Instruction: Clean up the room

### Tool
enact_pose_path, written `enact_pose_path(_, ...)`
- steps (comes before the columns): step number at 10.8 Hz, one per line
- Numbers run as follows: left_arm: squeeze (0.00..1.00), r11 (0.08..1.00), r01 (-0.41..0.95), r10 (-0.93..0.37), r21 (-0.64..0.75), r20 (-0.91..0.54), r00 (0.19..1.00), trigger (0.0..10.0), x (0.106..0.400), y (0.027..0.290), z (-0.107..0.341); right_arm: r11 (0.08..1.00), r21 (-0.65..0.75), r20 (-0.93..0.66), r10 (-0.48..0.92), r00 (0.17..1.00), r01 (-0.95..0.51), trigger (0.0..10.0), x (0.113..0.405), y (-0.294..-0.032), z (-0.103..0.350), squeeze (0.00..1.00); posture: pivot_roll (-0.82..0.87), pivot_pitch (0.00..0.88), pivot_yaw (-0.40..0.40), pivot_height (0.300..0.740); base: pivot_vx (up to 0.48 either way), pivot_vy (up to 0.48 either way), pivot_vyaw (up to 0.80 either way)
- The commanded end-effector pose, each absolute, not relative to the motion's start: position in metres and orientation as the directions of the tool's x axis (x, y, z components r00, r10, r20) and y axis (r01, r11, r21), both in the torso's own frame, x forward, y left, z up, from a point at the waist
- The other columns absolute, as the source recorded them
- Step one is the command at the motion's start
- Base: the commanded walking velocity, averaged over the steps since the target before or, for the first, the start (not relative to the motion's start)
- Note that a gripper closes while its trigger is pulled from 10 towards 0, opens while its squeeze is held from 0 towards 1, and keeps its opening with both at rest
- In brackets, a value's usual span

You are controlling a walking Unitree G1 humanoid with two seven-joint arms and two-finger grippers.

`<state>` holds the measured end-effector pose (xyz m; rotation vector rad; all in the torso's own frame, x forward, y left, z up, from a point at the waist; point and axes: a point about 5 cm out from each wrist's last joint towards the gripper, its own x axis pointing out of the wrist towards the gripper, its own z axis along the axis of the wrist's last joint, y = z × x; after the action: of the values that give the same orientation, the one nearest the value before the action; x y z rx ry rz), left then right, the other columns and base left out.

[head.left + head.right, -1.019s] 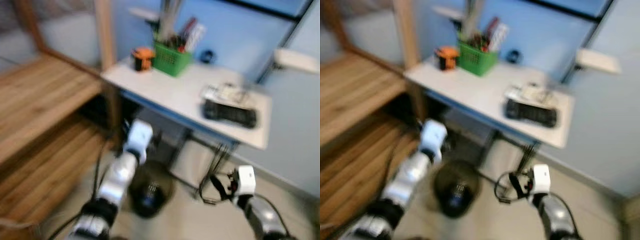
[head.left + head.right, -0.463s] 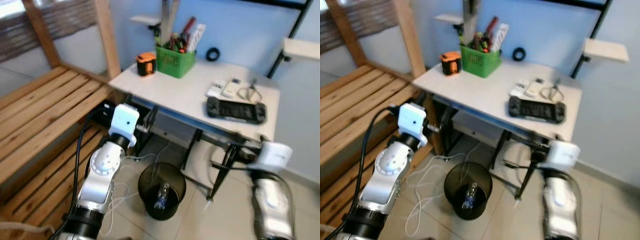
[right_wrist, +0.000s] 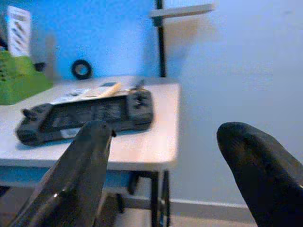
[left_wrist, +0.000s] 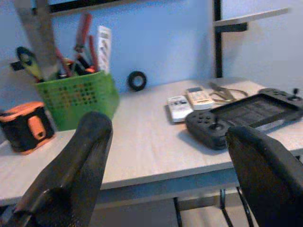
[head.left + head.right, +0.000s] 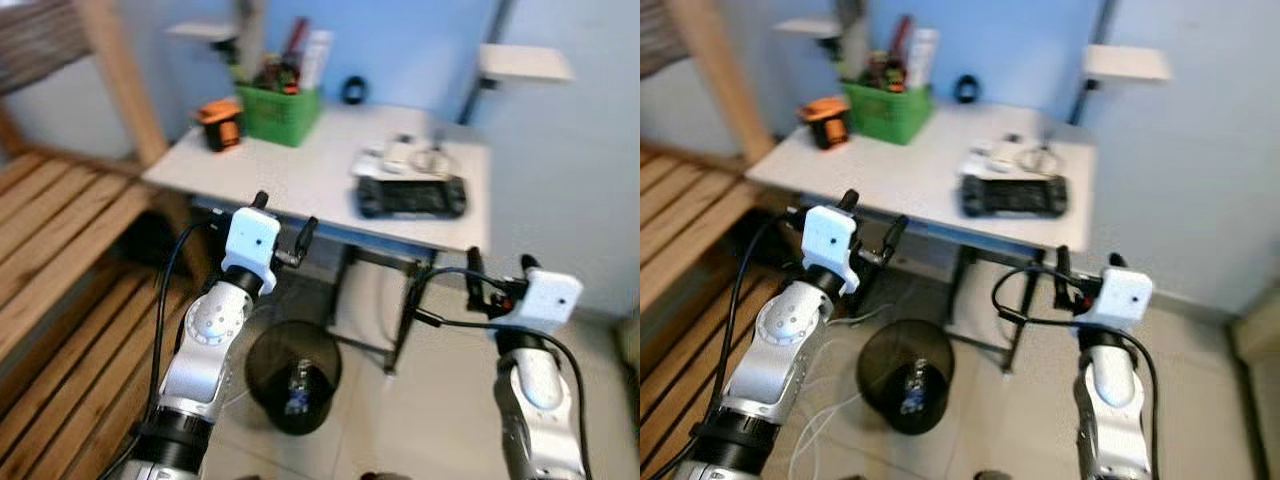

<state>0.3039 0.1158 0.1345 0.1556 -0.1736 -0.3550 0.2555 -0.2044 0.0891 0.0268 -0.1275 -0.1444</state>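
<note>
Both tools, left (image 5: 279, 218) and right (image 5: 494, 280), are held released; the rigid, fragile handheld console (image 5: 411, 196) on the surface (image 5: 300, 175) is best gripped across its narrow width.

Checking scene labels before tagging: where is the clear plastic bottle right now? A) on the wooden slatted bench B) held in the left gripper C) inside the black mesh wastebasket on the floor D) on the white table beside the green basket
C: the clear plastic bottle lies inside the black mesh wastebasket on the floor in front of the white table; the left gripper and the right gripper are both open and hold nothing.
</note>
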Motion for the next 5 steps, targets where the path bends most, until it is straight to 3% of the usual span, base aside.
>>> enact_pose_path(1,0.00,0.921,0.341,-0.367,0.191,0.120,0.923,10.0,0.303,0.116,0.130,0.991,0.025,0.119,-0.135,0.984,0.133,10.0,0.254,-0.205,0.089,0.00,-0.07,0.000,0.041,0.740,0.000,-0.458,-0.73)
enact_pose_path(5,0.00,0.902,0.392,-0.415,0.181,0.117,0.902,10.0,0.302,0.102,0.130,0.994,0.033,0.042,-0.106,0.994,0.104,10.0,0.252,-0.205,0.079,0.00,-0.09,0.000,0.031,0.740,0.000,-0.446,-0.73)
